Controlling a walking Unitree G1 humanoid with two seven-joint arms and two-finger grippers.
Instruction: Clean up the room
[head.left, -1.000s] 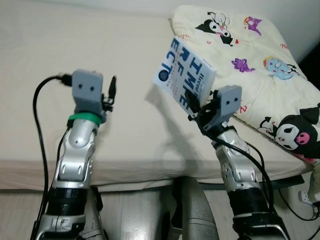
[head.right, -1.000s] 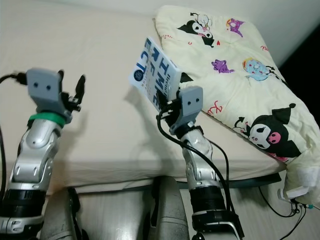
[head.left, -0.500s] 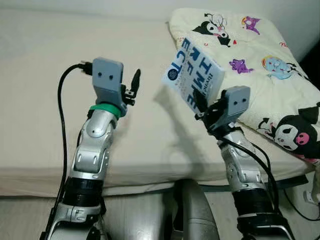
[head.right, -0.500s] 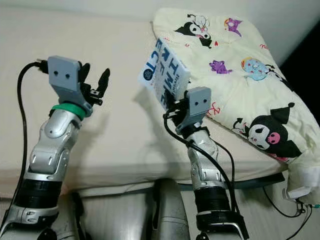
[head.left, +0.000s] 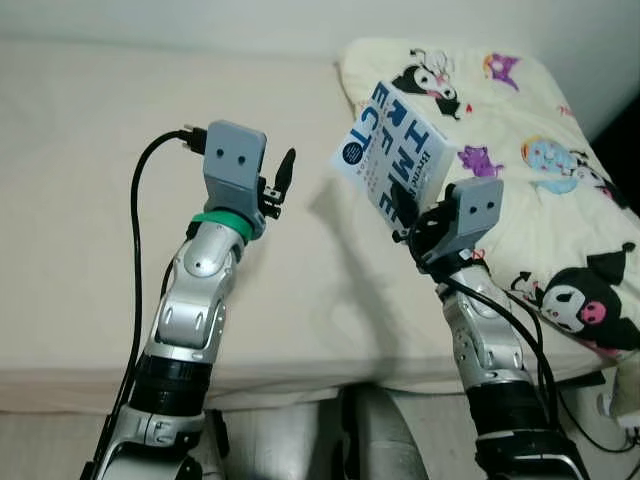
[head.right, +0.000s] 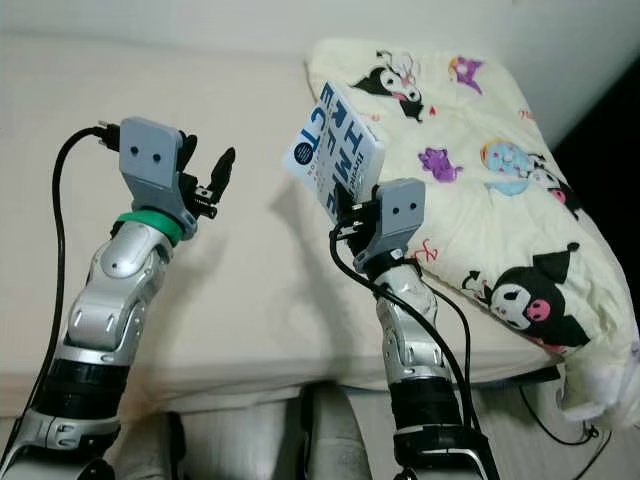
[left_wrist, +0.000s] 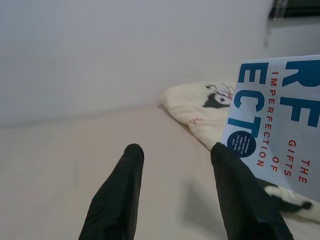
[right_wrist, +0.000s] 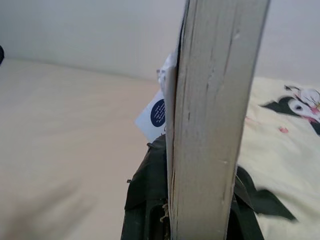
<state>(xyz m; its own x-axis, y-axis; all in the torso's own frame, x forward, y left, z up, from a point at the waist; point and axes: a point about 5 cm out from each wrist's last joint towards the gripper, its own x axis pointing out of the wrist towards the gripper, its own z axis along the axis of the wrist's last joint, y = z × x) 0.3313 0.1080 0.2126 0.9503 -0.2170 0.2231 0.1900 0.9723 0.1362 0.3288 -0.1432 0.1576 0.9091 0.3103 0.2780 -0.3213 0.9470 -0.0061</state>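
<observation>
Fingers of the right gripper (head.left: 404, 208) clamp a book (head.left: 393, 163), tilted above the bed (head.left: 90, 190) beside the quilt's (head.left: 545, 170) near edge. Left gripper (left_wrist: 175, 195), spread and holding nothing, faces open sheet.

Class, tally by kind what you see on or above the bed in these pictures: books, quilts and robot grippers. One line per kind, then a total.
Books: 1, the white book with blue lettering, held up in the right gripper.
Quilts: 1, the cartoon-print quilt on the bed.
Grippers: 2, the right one and the left gripper, jaws apart, holding nothing.
Total: 4
</observation>
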